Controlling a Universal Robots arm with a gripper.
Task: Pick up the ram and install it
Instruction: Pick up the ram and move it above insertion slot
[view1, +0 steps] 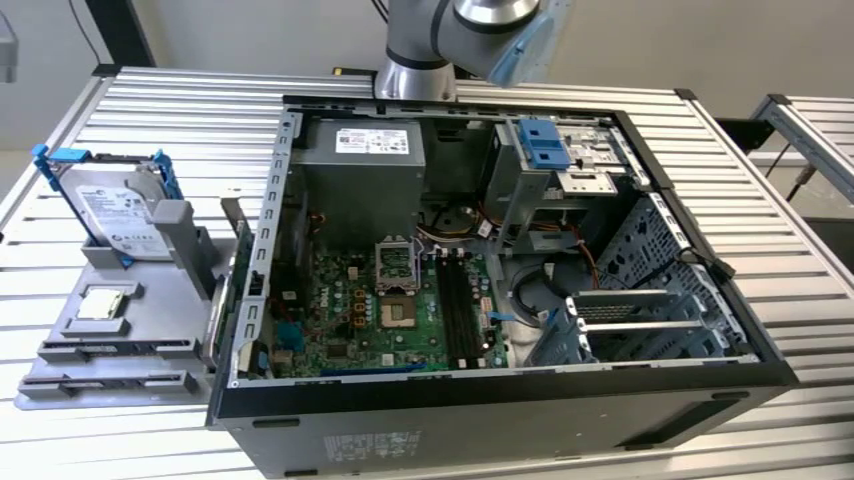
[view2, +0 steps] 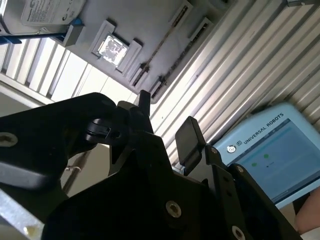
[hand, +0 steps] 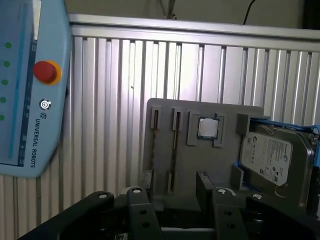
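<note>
WORKSHOP, PC ASSEMBLY: My tool (view2: 165, 114) hangs open and empty over the slatted table (view1: 160, 110). Its two black fingers (view2: 186, 137) stand well apart with nothing between them, and it touches none of the parts.

The ram (hand: 174, 155) is, as far as I can tell, the dark strip standing on edge in the narrow slot of the grey holder (hand: 210, 157), the slot next to the square chip (hand: 207, 127). A second slot runs just beside it, and I cannot tell what, if anything, sits in that one.

I judge the stick light and stiff but thin and easily harmed. Little of it stands clear of the slot. I would take hold across its two flat faces near the middle of its length, squeezing gently and lifting straight so it does not bind.

The holder also carries the chip in a shallow recess and the silver hard drive (hand: 272, 155), propped in its blue frame at the far end.

Beside the holder lies the computer case (view1: 507, 382), its side open. Inside are the green motherboard (view1: 347, 320) and long black memory sockets (view1: 461, 310). From here I cannot tell whether they are vacant.
</note>
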